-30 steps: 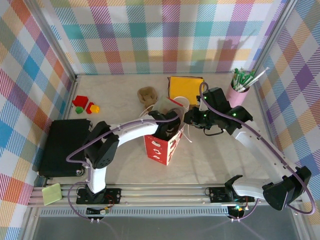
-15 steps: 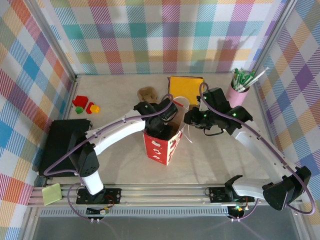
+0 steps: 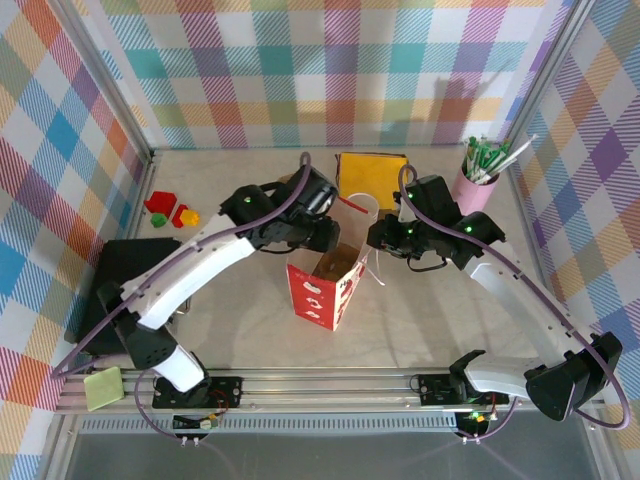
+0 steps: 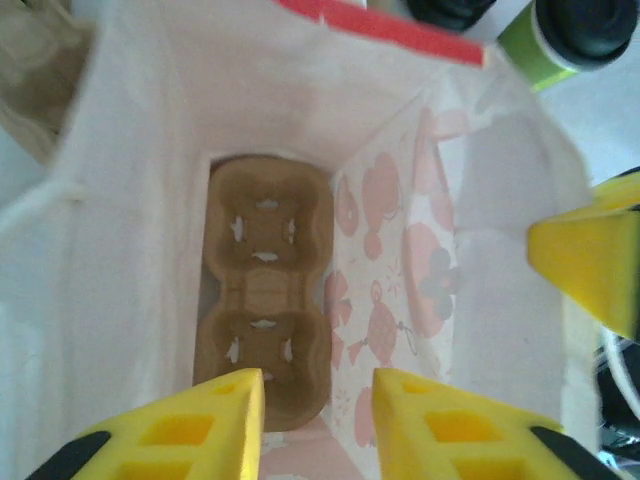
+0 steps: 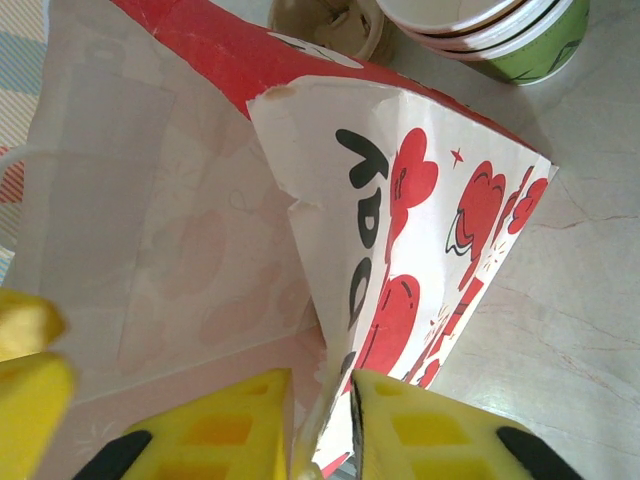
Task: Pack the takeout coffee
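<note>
Now | coffee cup (image 4: 565, 40) upright, axis vertical, mouth up | left pincer (image 4: 318, 385) parted, empty | right pincer (image 5: 322, 385) pinching bag (image 5: 420, 230)

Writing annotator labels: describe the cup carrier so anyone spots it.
Mid-table stands a red-and-white paper bag, open on top. On its bottom lies the cup carrier: brown moulded cardboard with two wells, unlike the bag's white, pink-printed walls.

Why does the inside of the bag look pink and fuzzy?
Left wrist view: light shines through the white-and-red printed paper bag, so its walls glow pink; the brown cardboard cup tray at the bottom looks soft, and the yellow claw fingers blur up close. Right wrist view: the bag's print is sharper. Top view: even light.
</note>
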